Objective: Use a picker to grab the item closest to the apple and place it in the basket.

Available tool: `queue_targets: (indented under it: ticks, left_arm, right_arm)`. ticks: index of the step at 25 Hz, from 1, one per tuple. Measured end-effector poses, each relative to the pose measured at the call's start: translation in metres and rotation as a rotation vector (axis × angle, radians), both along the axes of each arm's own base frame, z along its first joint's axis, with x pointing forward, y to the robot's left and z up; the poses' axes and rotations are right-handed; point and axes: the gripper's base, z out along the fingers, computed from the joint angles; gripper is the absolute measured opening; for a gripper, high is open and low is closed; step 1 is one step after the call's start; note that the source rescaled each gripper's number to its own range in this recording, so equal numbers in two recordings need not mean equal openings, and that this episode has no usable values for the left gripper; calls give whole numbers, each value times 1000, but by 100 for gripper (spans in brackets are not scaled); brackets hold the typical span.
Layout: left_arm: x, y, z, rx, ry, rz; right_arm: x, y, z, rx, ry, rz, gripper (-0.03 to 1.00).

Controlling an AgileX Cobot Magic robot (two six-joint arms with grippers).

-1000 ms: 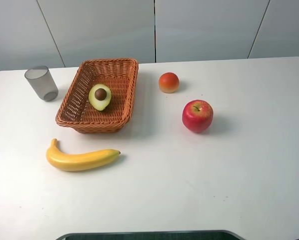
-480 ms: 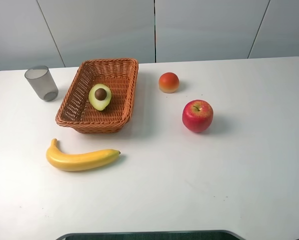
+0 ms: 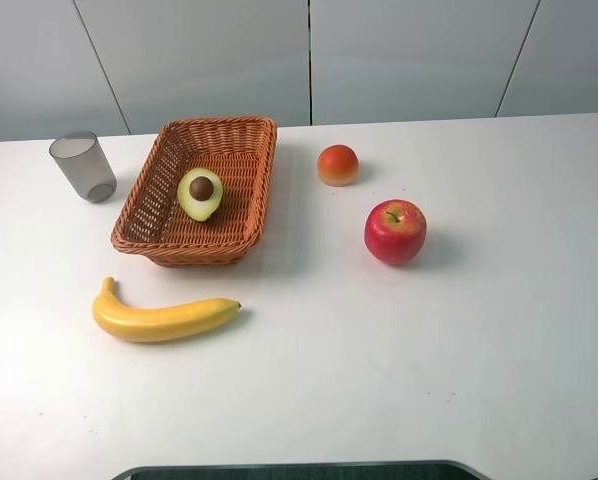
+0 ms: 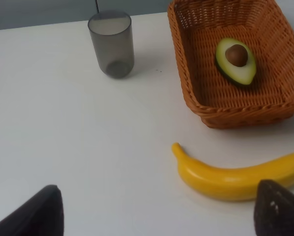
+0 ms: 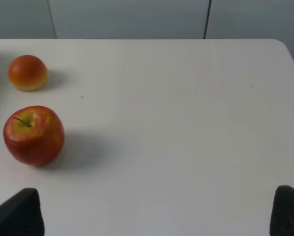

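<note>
A red apple point(image 3: 395, 231) point(image 5: 34, 135) sits right of centre on the white table. The nearest thing to it is a small orange-red fruit point(image 3: 337, 165) point(image 5: 27, 73), just behind and to its left. A brown wicker basket point(image 3: 241, 140) point(image 4: 284, 105) stands at the back left with a halved avocado point(image 3: 200, 193) point(image 4: 235, 61) inside. No arm shows in the exterior high view. Each wrist view shows only dark fingertips point(image 4: 277, 214) point(image 5: 16, 214) set wide apart, so the left gripper point(image 4: 157, 216) and right gripper point(image 5: 152, 216) are open and hold nothing.
A yellow banana point(image 3: 162, 317) point(image 4: 235, 173) lies in front of the basket. A grey translucent cup point(image 3: 83, 166) point(image 4: 111, 44) stands at the back left corner. The table's far edge meets a grey wall.
</note>
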Motion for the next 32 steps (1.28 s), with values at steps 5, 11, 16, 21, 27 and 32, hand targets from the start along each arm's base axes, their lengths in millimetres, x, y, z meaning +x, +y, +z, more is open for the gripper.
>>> queue_targets:
  ticks: [5,11,16,21,27,32]
  left_arm:
    - [0,0,0,0,0,0]
    - [0,0,0,0,0,0]
    - [0,0,0,0,0,0]
    - [0,0,0,0,0,0]
    - [0,0,0,0,0,0]
    - [0,0,0,-2,0,1]
  right_arm:
    - [0,0,0,3,0,-20,100]
    - [0,0,0,3,0,-20,100]
    - [0,0,0,3,0,-20,100]
    - [0,0,0,7,0,-22,100]
    - [0,0,0,7,0,-22,100]
    - [0,0,0,7,0,-22,100]
